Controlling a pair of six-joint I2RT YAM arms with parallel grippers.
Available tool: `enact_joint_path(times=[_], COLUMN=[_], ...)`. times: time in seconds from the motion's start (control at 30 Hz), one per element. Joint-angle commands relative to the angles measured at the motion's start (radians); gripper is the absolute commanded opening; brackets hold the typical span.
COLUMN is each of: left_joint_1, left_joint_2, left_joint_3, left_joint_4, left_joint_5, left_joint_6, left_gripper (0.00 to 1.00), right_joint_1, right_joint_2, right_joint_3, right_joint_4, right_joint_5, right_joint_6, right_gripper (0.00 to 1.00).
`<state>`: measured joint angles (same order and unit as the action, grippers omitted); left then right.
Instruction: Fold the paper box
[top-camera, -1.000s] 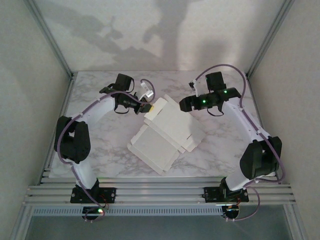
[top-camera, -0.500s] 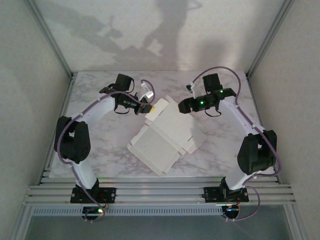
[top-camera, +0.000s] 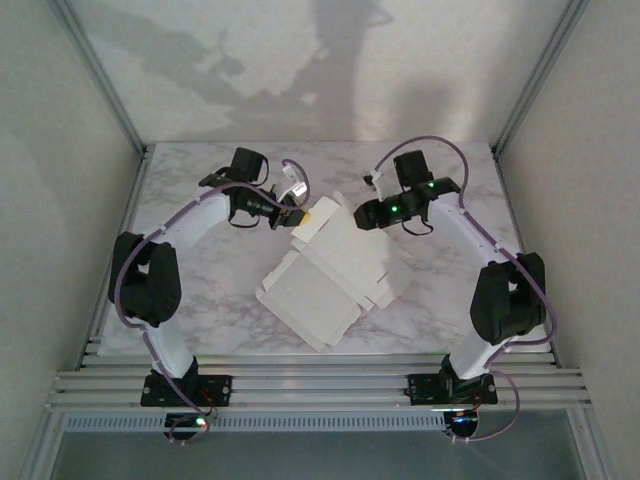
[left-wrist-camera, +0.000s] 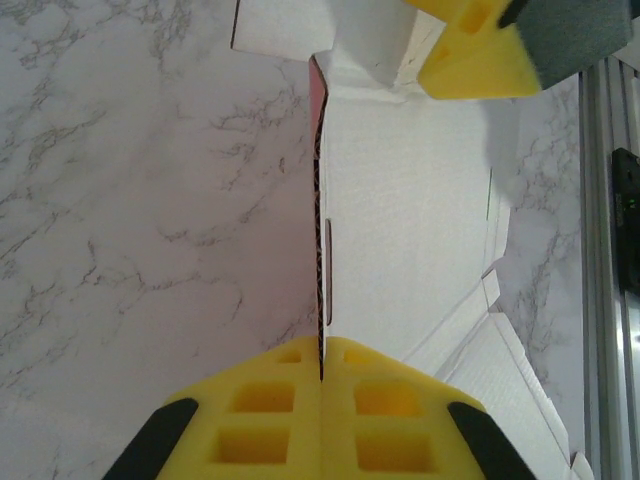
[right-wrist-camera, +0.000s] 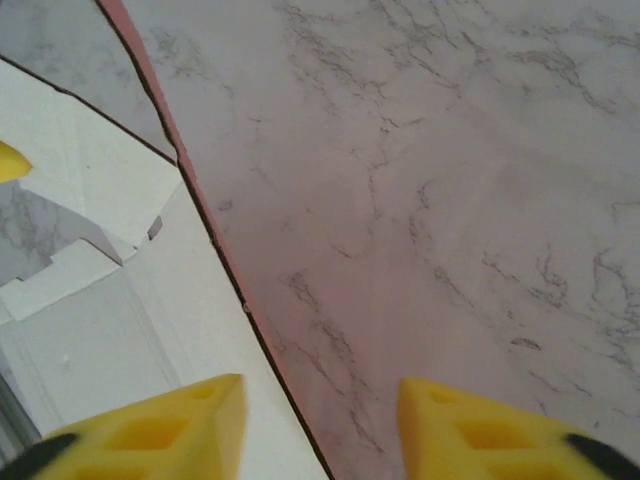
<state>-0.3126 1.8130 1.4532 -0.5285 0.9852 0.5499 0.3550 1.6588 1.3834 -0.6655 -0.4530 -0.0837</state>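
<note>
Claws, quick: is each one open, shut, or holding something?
Left claw: closed, pinching the box by its edge.
Right claw: open, straddling the box's edge, not gripping.

The right gripper (top-camera: 359, 214) has slid left, onto the far right edge of the paper box (top-camera: 310, 295) — its jaws narrower now; the box's raised far panel is still held up.

No legible text, label, brand, number on paper box (top-camera: 320, 290) or elsewhere.
</note>
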Motion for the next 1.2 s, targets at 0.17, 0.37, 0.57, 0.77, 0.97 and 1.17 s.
enact_joint_path(times=[0.17,0.37,0.57,0.77,0.97,1.17], left_joint_1=[0.012,0.027,0.046,0.031,-0.045,-0.144], left_joint_2=[0.021,0.034,-0.013,-0.071,0.012,0.113], left_joint_3=[0.015,0.031,0.024,0.053,0.184,0.287], left_joint_4=[0.030,0.052,0.223,0.387,0.340,0.256], left_joint_5=[0.035,0.041,0.051,0.017,0.028,0.025], left_joint_6=[-0.004,-0.042,-0.311,-0.666,-0.878,-0.950], left_gripper=[0.00,0.04,0.43,0.62,0.58,0.61], right_joint_1=[0.043,0.050,0.059,0.091,0.129,0.152], right_joint_2=[-0.044,-0.088,-0.161,-0.234,-0.274,-0.295], right_joint_3=[-0.027,-0.030,-0.071,-0.144,-0.176,-0.195], right_joint_4=[-0.003,-0.036,-0.045,-0.013,0.007,0.024], right_joint_5=[0.087,0.072,0.091,0.172,0.195,0.216], right_joint_6=[-0.005,0.006,0.057,0.126,0.194,0.220], right_gripper=[0.22,0.11,0.00,0.00,0.00,0.00])
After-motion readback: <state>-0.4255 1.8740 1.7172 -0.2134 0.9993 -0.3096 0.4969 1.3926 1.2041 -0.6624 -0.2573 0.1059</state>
